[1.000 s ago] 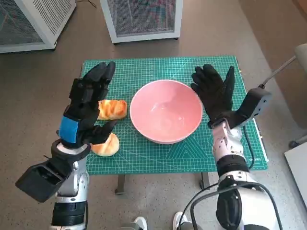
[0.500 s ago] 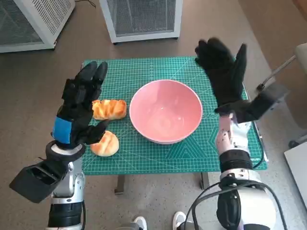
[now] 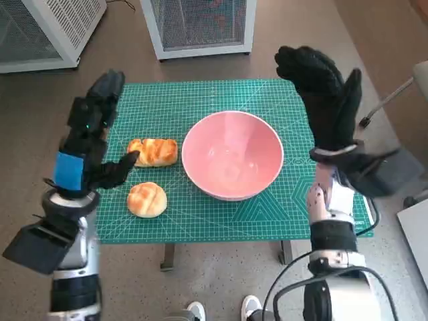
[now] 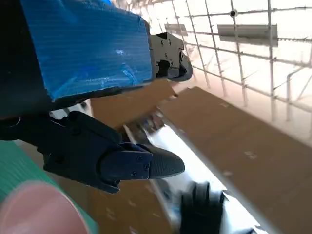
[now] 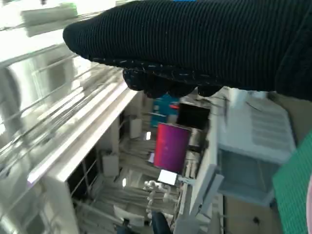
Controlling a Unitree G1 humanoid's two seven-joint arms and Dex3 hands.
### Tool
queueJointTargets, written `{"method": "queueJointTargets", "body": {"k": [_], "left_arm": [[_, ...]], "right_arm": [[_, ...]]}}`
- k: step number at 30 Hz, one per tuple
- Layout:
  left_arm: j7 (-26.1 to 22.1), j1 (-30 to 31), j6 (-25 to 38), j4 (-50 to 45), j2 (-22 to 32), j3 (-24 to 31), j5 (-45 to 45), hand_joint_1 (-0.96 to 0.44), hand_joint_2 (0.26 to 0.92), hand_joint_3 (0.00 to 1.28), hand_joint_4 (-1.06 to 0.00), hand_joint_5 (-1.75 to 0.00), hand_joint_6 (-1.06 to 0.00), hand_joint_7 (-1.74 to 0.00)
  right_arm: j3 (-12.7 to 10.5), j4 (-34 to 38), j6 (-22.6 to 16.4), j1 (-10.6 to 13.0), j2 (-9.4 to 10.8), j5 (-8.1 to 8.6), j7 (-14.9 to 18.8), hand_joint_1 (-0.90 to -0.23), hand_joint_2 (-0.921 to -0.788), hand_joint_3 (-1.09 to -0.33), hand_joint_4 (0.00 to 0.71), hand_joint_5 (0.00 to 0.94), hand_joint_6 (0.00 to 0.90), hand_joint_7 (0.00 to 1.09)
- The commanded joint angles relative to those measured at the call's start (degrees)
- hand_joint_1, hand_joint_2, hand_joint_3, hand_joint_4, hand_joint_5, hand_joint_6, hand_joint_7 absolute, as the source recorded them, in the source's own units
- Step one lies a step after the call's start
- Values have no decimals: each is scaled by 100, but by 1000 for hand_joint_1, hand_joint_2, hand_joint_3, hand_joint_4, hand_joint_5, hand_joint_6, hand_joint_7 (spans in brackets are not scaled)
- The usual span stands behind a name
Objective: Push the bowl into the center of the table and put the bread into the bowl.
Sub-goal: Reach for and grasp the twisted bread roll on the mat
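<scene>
Both hands have moved away from the pink round bowl.
Left hand, fingers spread and empty, is nearer the golden bread rolls left of it; right hand spread too.

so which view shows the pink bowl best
The head view: the whole pink bowl sits there on the green mat, its inside open to the camera. The left wrist view catches only a blurred pink edge of it in one corner, and the right wrist view only a pink sliver at the picture's edge.
</scene>
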Motion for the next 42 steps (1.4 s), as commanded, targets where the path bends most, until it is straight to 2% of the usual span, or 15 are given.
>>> {"method": "queueJointTargets", "body": {"k": [1,3,5,7,12,15,18,23,29,34,38,42], "left_arm": [[270,-153,379,102,615,-89,1094,-614,921,325,-178,-1,-106,-289],[329,-169,740,-6,850,-171,1588,-642,921,266,-155,-1,-85,-276],[356,-171,1154,-193,986,-272,2048,-652,920,213,-146,-1,-75,-266],[331,-186,1582,-372,1070,-387,2415,-656,903,108,-135,-1,-65,-248],[11,-302,2619,-711,1099,-701,2822,-596,825,22,-126,-1,-99,-240],[-323,-490,3167,-673,1082,-933,2832,-461,777,8,-118,-1,-151,-202],[-365,-607,3362,-560,1139,-1136,2991,-394,757,2,-116,-1,-185,-163],[-504,-824,3663,-326,1219,-1459,3205,-365,745,1,-116,-1,-209,-137],[-1290,-1225,4324,95,1259,-1875,3210,-310,732,0,-73,0,-196,-97],[-1700,-1546,4748,472,1252,-2179,3259,-222,725,0,-14,0,-162,-58],[-1776,-1788,4911,826,1193,-2395,3302,-184,724,0,-3,1,-150,-44],[-1652,-1964,4875,1211,1142,-2570,3316,-172,724,0,0,1,-146,-37]], "right_arm": [[114,-406,79,328,-10,188,110,-357,-912,-559,374,20,106,713],[141,-549,140,402,-11,271,127,-352,-903,-574,382,21,108,720],[175,-698,199,476,-18,324,115,-353,-900,-578,386,22,109,721],[203,-821,205,544,-23,318,79,-357,-896,-581,393,23,111,718],[230,-1020,237,661,-44,283,-13,-365,-904,-561,401,19,125,693],[245,-1151,249,741,-39,266,-83,-368,-904,-550,404,17,135,686],[257,-1234,254,790,-41,254,-137,-369,-905,-543,407,16,141,678],[289,-1357,261,857,-31,248,-210,-370,-909,-534,409,14,150,667],[315,-1496,321,941,-39,315,-244,-374,-914,-521,412,12,149,655],[318,-1554,351,977,-54,322,-278,-383,-920,-505,413,10,143,652],[311,-1542,339,982,-56,313,-290,-384,-921,-501,413,9,141,652],[312,-1538,339,984,-58,304,-310,-383,-921,-500,413,8,141,653]]}}
